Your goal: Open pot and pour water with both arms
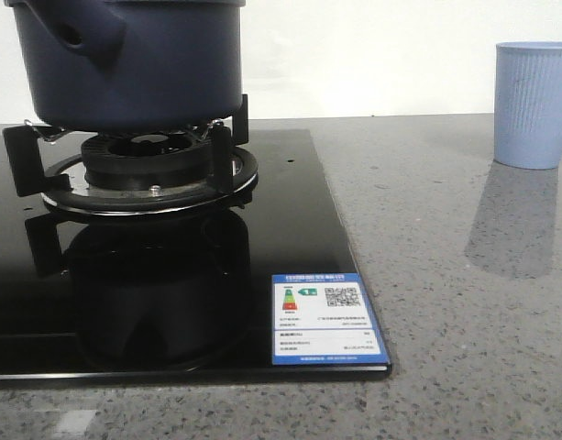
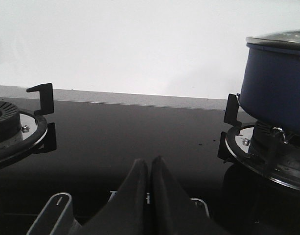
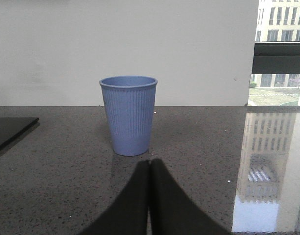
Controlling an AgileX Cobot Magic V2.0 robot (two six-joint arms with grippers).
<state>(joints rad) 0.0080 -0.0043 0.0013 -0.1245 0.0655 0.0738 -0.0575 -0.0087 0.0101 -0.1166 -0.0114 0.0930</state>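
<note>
The pot [image 1: 134,60] sat on the black burner grate [image 1: 134,165] at the right of the glass cooktop [image 1: 290,275], its stubby hollow handle [image 1: 79,35] pointing toward the near left. From my left wrist I saw the pot [image 2: 277,88] with a glass lid [image 2: 279,39] on it, its metal rim resting on the pot's top edge. My left gripper [image 2: 150,164] was clenched, its two dark fingers pressed tip to tip with nothing between them, low over the bare glass between the two burners and apart from the pot. A second burner [image 2: 12,129] stood on the other side of it.

My right gripper [image 3: 150,164] was clenched too, fingers together and grasping nothing, low over the grey speckled table [image 1: 464,302]. The pale blue ribbed cup [image 3: 128,115] stood upright just beyond its tips, not touching them. In the front view that cup [image 1: 534,105] stood far right on the table, well apart from the cooktop. A blue-and-white label [image 1: 328,319] lay stuck at the cooktop's near right corner.
</note>
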